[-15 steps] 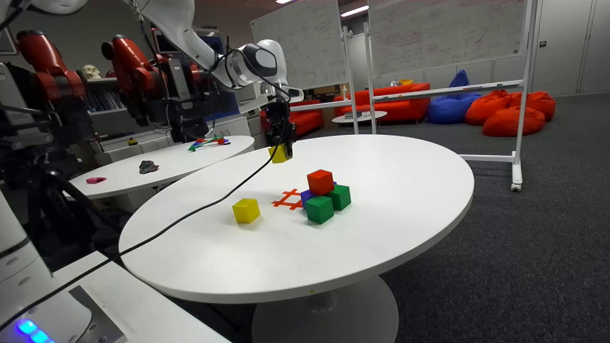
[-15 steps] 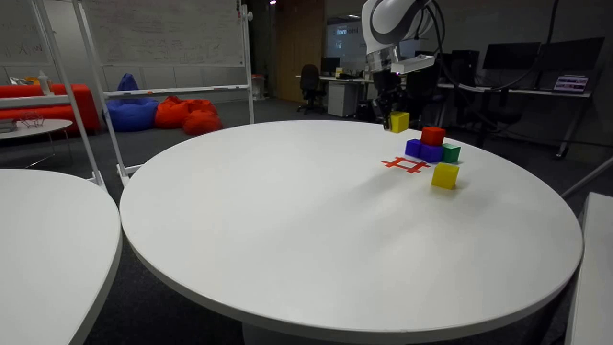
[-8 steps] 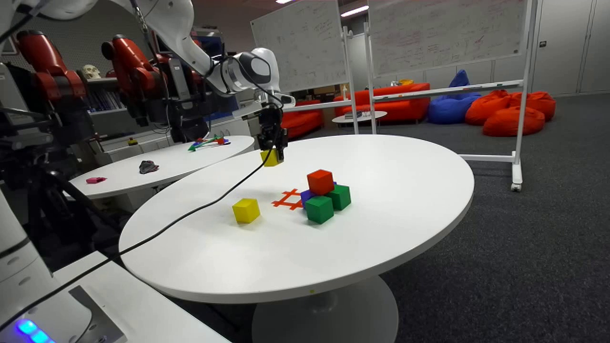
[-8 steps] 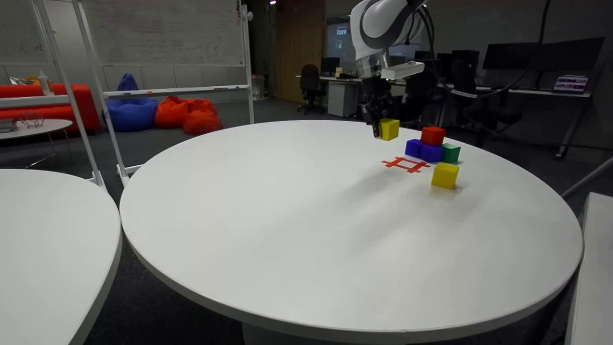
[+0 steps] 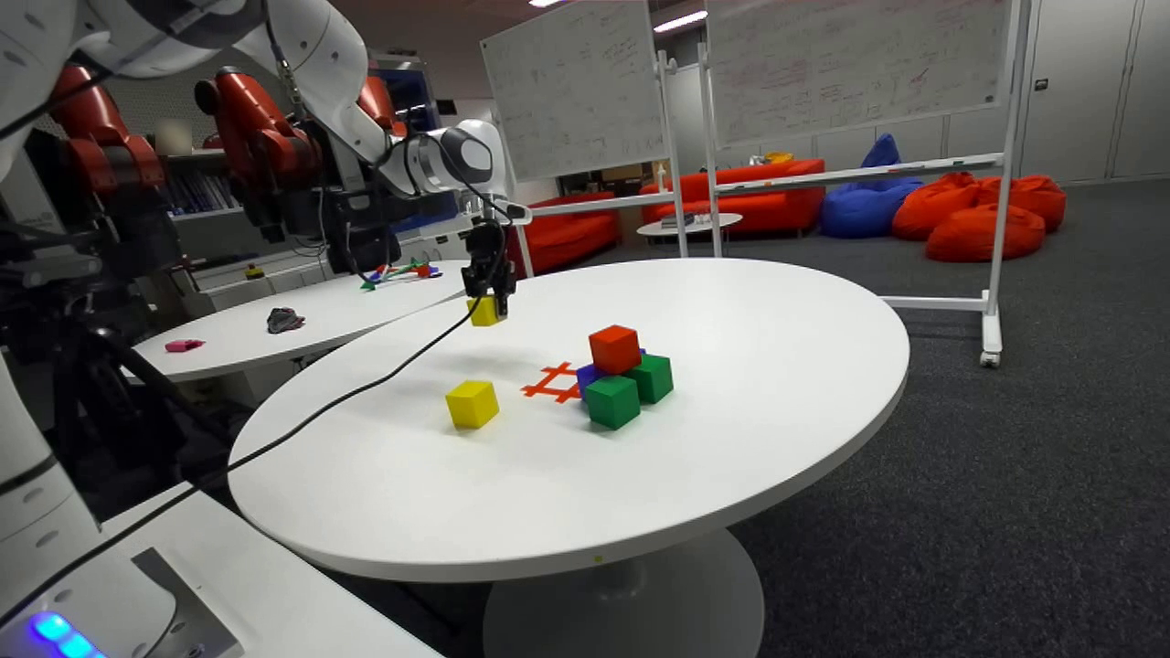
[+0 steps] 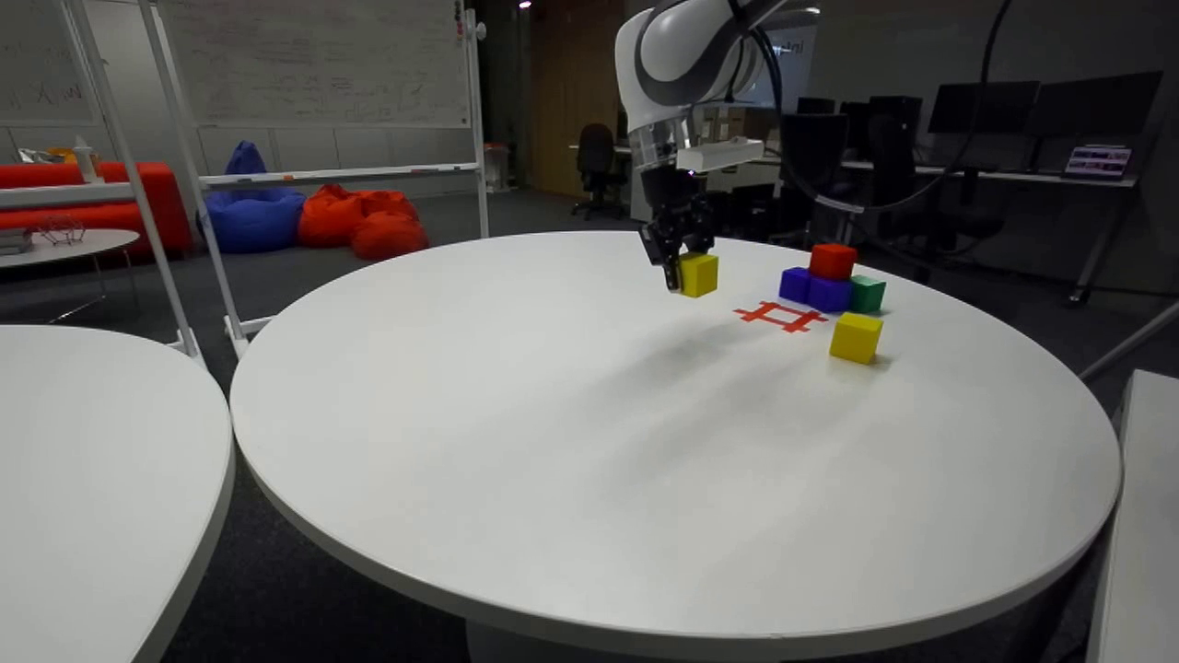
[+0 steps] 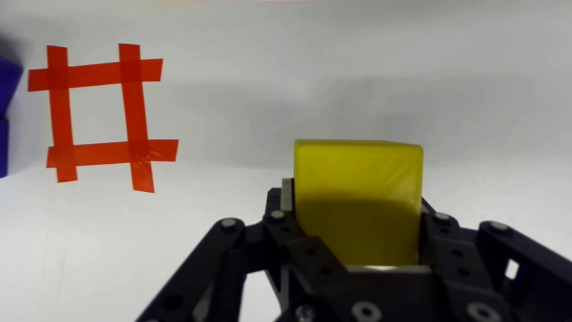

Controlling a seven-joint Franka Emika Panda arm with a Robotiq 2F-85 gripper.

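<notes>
1. Yellow smooth-faced cube (image 7: 357, 174): your black 2-fingered tool (image 7: 356, 201) is clamped on it, holding it above the round white desk (image 6: 516, 442).
2. In your wrist view, the red tape square (image 7: 134, 109) lies to the cube's upper left, not beneath it.

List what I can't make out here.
Blue blocks: partly hidden by red block and green blocks in an exterior view; cut off by wrist view's left edge.
Held yellow block: gripped sides hidden by gripper in wrist view.
Whiteboard: writing too small to read in an exterior view.
</notes>
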